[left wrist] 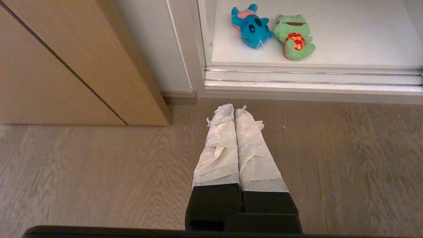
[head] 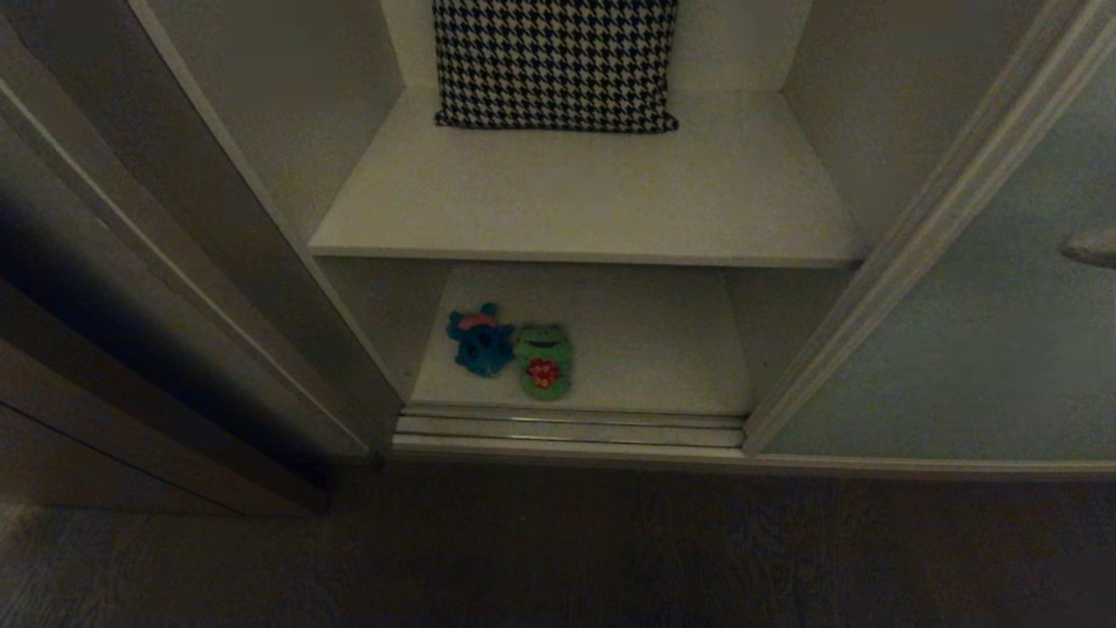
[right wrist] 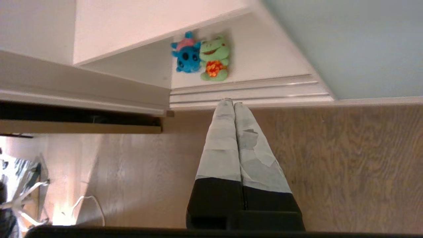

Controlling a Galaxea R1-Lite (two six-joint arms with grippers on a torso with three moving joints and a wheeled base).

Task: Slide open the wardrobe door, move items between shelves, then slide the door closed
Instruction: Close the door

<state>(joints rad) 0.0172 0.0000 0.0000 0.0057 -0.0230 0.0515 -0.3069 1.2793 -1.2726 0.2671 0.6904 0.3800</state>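
Note:
The sliding wardrobe door (head: 959,331) stands slid to the right, leaving the compartment open. On the lowest of the shelves (head: 654,349) lie the items side by side near its left front: a blue plush with a pink top (head: 479,342) and a green frog in a red flowered shirt (head: 543,359). The shelf above (head: 593,201) is bare at its front. My left gripper (left wrist: 234,107) is shut and empty over the wood floor, short of the door track, with the blue plush (left wrist: 252,26) and frog (left wrist: 294,36) ahead. My right gripper (right wrist: 231,101) is shut and empty, tips near the track below the frog (right wrist: 214,56).
A black-and-white houndstooth pillow (head: 555,61) leans at the back of the upper shelf. The door track (head: 567,429) runs along the wardrobe's front. A wood-coloured cabinet (left wrist: 66,66) stands left of the opening. A pale blurred shape (head: 1090,247) shows at the right edge over the door.

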